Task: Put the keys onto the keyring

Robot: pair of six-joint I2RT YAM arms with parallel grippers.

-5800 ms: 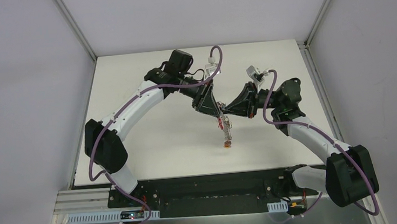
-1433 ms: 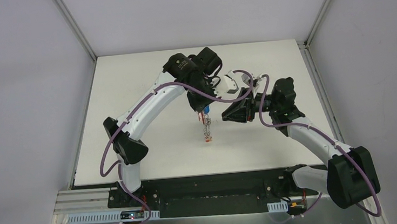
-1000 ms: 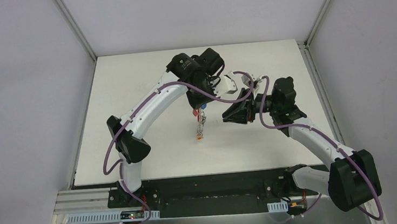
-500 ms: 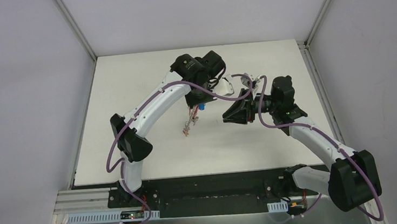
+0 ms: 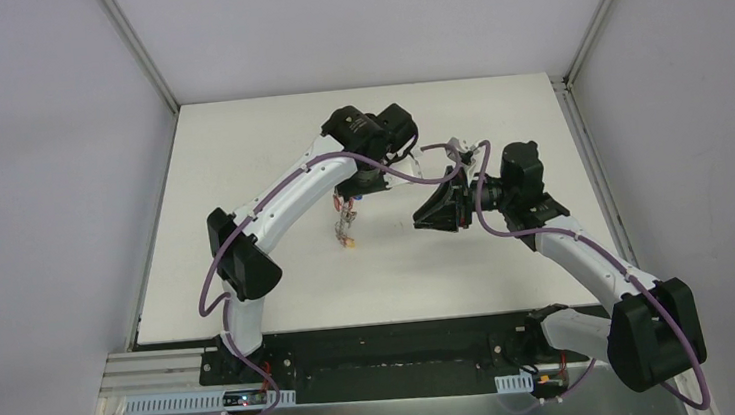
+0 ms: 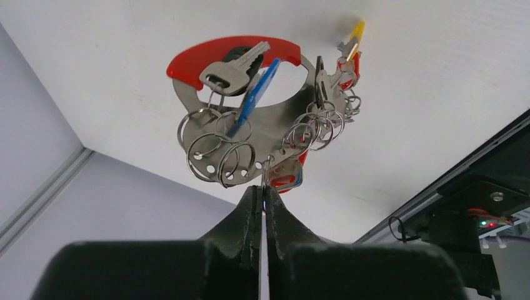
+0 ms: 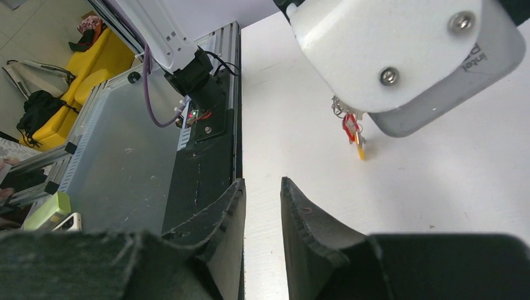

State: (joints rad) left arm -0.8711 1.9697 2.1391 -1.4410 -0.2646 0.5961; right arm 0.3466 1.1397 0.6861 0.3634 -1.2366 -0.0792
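Observation:
My left gripper (image 6: pixel 262 187) is shut on a thin metal ring of the keyring (image 6: pixel 250 119) and holds it above the table. The bunch has a red curved band (image 6: pixel 187 59), a grey plate with several rings, a silver key (image 6: pixel 234 70), a blue key (image 6: pixel 257 90), a yellow tag (image 6: pixel 356 31) and a red-edged piece by the fingertips. In the top view the left gripper (image 5: pixel 350 191) holds the keyring (image 5: pixel 345 224), which dangles below it. My right gripper (image 5: pixel 419 221) is open and empty, to the right of the bunch. Its wrist view shows the gripper (image 7: pixel 262 187) and the keyring (image 7: pixel 350 125).
The white table (image 5: pixel 241 178) has metal frame posts at its far corners. A black base rail (image 5: pixel 386 351) runs along the near edge. The left wrist's white camera housing (image 7: pixel 406 56) fills the top of the right wrist view.
My left arm has carried the keyring left, away from the right gripper, and the bunch swings below it. The right gripper has stayed near the same spot, open.

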